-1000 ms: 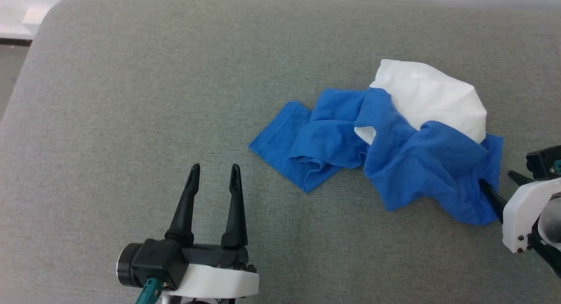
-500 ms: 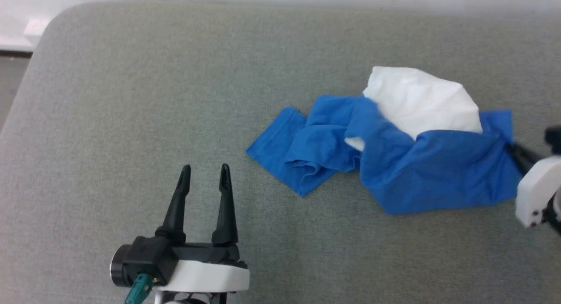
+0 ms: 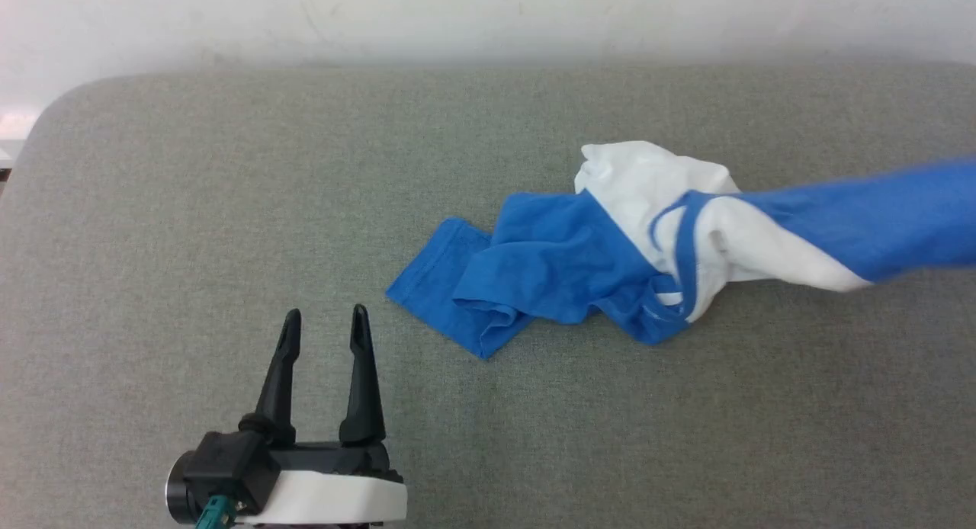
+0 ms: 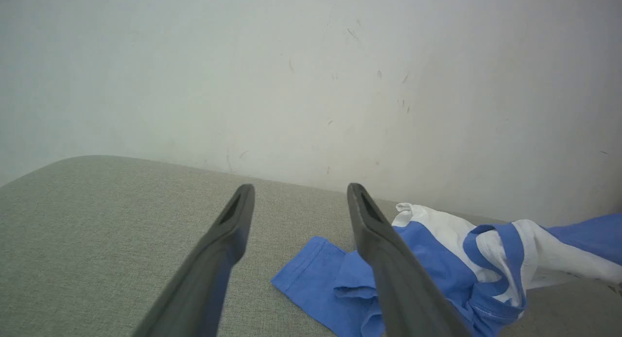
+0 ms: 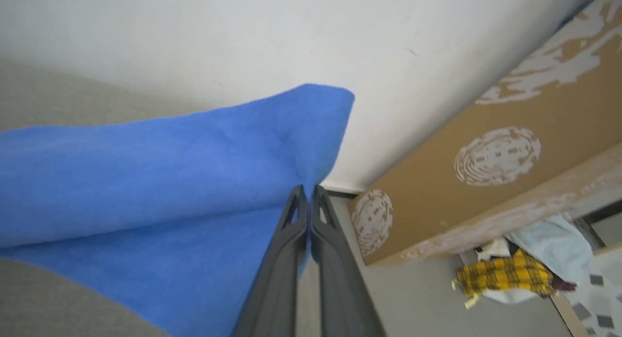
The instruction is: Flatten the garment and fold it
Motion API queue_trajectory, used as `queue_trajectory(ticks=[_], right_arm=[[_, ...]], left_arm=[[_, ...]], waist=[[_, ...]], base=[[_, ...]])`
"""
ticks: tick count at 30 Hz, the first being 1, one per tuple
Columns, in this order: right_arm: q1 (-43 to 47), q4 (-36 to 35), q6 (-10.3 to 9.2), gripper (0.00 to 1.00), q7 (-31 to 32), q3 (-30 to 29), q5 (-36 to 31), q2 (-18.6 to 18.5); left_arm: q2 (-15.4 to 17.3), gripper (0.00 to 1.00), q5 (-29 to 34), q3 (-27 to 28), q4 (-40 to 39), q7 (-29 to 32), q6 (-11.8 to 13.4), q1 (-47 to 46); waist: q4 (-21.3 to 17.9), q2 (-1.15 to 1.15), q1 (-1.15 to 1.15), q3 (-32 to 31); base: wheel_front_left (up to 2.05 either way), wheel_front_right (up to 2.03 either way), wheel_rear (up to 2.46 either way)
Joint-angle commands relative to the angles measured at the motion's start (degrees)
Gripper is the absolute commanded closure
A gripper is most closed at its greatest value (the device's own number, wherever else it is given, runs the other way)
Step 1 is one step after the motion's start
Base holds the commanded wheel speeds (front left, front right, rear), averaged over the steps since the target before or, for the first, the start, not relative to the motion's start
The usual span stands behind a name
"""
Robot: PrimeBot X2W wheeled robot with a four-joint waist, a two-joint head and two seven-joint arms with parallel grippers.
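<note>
The left gripper (image 3: 325, 314) is sitting nearest, at the lower left of the head view, over the grey cushion (image 3: 191, 193). Its fingers are standing wide apart with nothing between them. In the left wrist view the gripper (image 4: 300, 189) is pointing across the cushion (image 4: 97, 220) toward the wall (image 4: 243, 84), and the garment (image 4: 437, 259) is lying just past the right-hand fingertip.

The garment (image 3: 564, 262) is lying bunched on the cushion, right of centre and well apart from the left gripper. A flat blue flap (image 3: 442, 285) is spreading toward the left, crumpled blue folds are piling in the middle, and a white panel (image 3: 640, 178) is sitting on the far side. A thin blue trim loop (image 3: 679, 232) is curving over the white part. From the heap, a long blue end (image 3: 877, 216) is stretching to the right edge of the head view, slightly blurred.

In the right wrist view, the right gripper (image 5: 308, 189) is pinching the blue cloth (image 5: 146, 172), its fingers pressed together on the edge, with the cloth fanning away to that view's left.

Farther back, the pale wall (image 3: 457, 18) is rising behind the cushion. Beyond the right gripper, a brown board with white patches (image 5: 486, 181) is leaning by the floor, and a yellow checked cloth (image 5: 505, 276) is lying beside a pale blue one (image 5: 554, 244).
</note>
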Motion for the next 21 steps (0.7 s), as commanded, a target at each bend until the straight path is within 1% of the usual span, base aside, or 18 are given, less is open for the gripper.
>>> queue_trajectory(ticks=[1, 3, 5, 7, 9, 10, 11, 12, 15, 18, 21], right_arm=[[4.92, 2.39, -0.12, 1.00, 0.41, -3.25, -1.10, 0.51], [8.94, 5.72, -0.12, 1.00, -0.04, -6.95, -3.04, 0.67], [11.85, 9.53, -0.12, 1.00, -1.14, -10.06, -4.87, 1.91], [13.37, 13.14, -0.12, 1.00, -2.20, -11.74, -6.13, 3.85], [13.90, 16.09, -0.12, 1.00, -3.69, -11.91, -6.81, 6.06], [13.77, 17.24, -0.12, 0.91, -4.52, -11.69, -7.02, 7.08], [13.49, 18.12, -0.12, 0.50, -5.41, -11.04, -7.09, 7.84], [13.04, 18.82, -0.12, 0.00, -6.55, -10.27, -7.00, 8.41], [10.89, 20.36, -0.12, 0.00, -9.78, -7.59, -6.71, 9.08], [8.72, 19.78, -0.12, 0.00, -11.48, -5.88, -6.13, 9.16], [5.92, 16.34, -0.12, 0.00, -13.79, -4.40, -4.53, 9.44]], left_arm=[[-0.36, 0.00, 0.79, -0.03, -0.07, -0.27, -0.60, 0.80], [-0.43, 0.00, 1.12, -0.38, 0.11, -0.27, -0.75, 0.71], [-0.36, 0.00, 1.43, -0.62, 0.29, -0.27, -0.85, 0.55], [-0.07, 0.00, 1.70, -0.74, 0.35, -0.16, -0.85, 0.34], [0.20, 0.00, 1.76, -0.74, 0.23, 0.24, -0.82, 0.15], [0.33, 0.00, 1.81, -0.73, 0.15, 0.49, -0.77, 0.06], [0.42, 0.00, 1.84, -0.76, 0.10, 0.76, -0.73, -0.04], [0.50, 0.00, 1.87, -0.82, 0.04, 1.00, -0.71, -0.16], [0.66, 0.00, 1.76, -0.96, -0.02, 1.45, -0.74, -0.36], [0.69, 0.00, 1.52, -0.95, 0.09, 1.55, -0.75, -0.31], [0.70, 0.00, 1.13, -0.89, 0.28, 1.50, -0.73, 0.00]], waist=[[0.54, 0.00, 0.01, 0.97], [1.12, 0.00, 0.01, 1.55], [1.77, 0.00, 0.01, 1.95], [2.28, 0.00, 0.01, 2.12], [2.59, 0.00, 0.01, 2.03], [2.66, 0.00, 0.01, 1.97], [2.70, 0.00, 0.01, 1.82], [2.69, 0.00, 0.01, 1.64], [2.44, 0.00, 0.01, 0.89], [2.09, 0.00, 0.01, 0.21], [1.55, 0.00, 0.01, -0.72]], base=[[0.00, 0.00, 0.00], [0.00, 0.00, 0.00], [0.00, 0.00, 0.00], [0.00, 0.00, 0.00], [0.00, 0.00, 0.00], [0.00, 0.00, 0.00], [0.00, 0.00, 0.00], [0.00, 0.00, 0.00], [0.00, 0.00, 0.00], [0.00, 0.00, 0.00], [0.00, 0.00, 0.00]])
